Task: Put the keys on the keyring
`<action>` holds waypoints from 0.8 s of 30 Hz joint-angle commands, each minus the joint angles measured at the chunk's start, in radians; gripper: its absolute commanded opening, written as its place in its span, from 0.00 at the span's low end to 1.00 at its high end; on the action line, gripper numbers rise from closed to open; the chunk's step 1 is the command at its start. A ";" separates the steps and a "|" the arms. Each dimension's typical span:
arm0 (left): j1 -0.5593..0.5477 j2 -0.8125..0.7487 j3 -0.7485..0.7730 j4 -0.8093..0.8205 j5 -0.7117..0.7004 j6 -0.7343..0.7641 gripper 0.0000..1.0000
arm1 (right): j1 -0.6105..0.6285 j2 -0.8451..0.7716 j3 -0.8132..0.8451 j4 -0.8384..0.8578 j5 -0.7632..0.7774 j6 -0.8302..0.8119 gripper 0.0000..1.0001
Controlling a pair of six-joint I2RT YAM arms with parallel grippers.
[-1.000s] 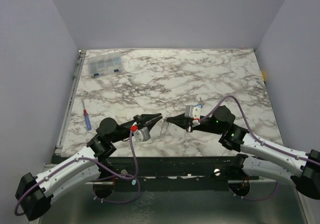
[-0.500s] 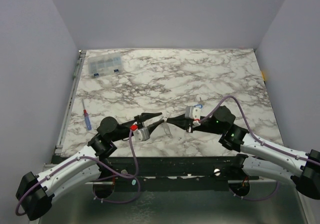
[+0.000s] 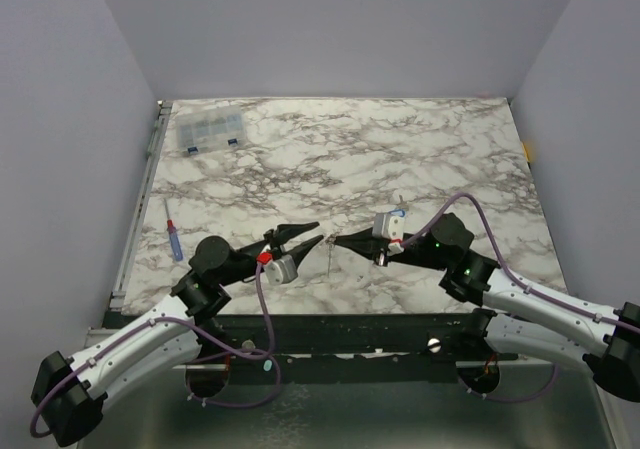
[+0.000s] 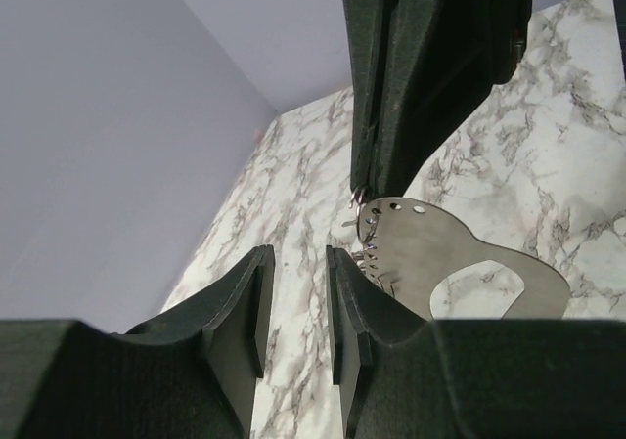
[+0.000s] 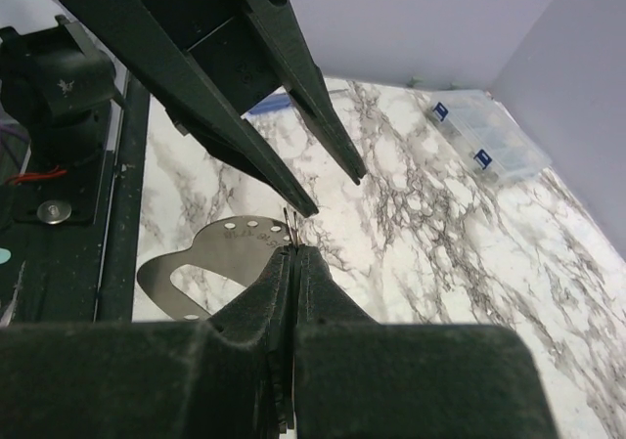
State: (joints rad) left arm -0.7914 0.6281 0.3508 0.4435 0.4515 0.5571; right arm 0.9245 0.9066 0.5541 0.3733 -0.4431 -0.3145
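Note:
My right gripper (image 3: 336, 240) is shut on the keyring (image 5: 290, 226), a thin wire loop that sticks out just past the fingertips. A flat silver-grey key (image 5: 220, 248) with small holes and a cut-out hangs from it high above the marble table (image 3: 420, 159). In the top view the key (image 3: 328, 259) shows edge-on below the gripper tip. My left gripper (image 3: 319, 233) is open and empty, its tips facing the right gripper a short way to its right. In the left wrist view my left gripper (image 4: 298, 253) sits below the keyring (image 4: 360, 202) and beside the key (image 4: 440, 253). A bit of blue shows by the right gripper in the top view.
A clear compartment box (image 3: 208, 129) stands at the far left corner and shows in the right wrist view (image 5: 484, 144). A blue-handled, red-tipped screwdriver (image 3: 173, 234) lies near the left edge. A metal rail (image 3: 140, 204) runs along the table's left side.
My left gripper has opened wider and drawn back slightly to the left. The key now hangs edge-on from the right gripper, which has barely moved.

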 commanded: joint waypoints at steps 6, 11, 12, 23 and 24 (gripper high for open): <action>0.008 0.031 0.016 -0.032 0.114 -0.032 0.32 | 0.008 -0.009 -0.004 0.039 0.001 0.002 0.01; 0.010 0.035 0.019 -0.032 0.117 -0.037 0.32 | 0.008 -0.004 -0.001 0.041 -0.001 0.000 0.01; 0.009 0.037 0.019 -0.028 0.120 -0.039 0.30 | 0.009 -0.002 0.000 0.041 -0.002 0.000 0.01; 0.010 0.080 0.013 0.042 0.177 -0.088 0.24 | 0.008 0.018 0.000 0.047 -0.012 0.002 0.01; 0.010 0.078 0.012 0.044 0.173 -0.088 0.23 | 0.008 0.018 0.000 0.047 -0.013 0.002 0.01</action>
State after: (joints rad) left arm -0.7864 0.7128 0.3511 0.4419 0.5835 0.4927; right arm 0.9245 0.9215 0.5541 0.3737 -0.4431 -0.3145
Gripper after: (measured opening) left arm 0.236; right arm 0.022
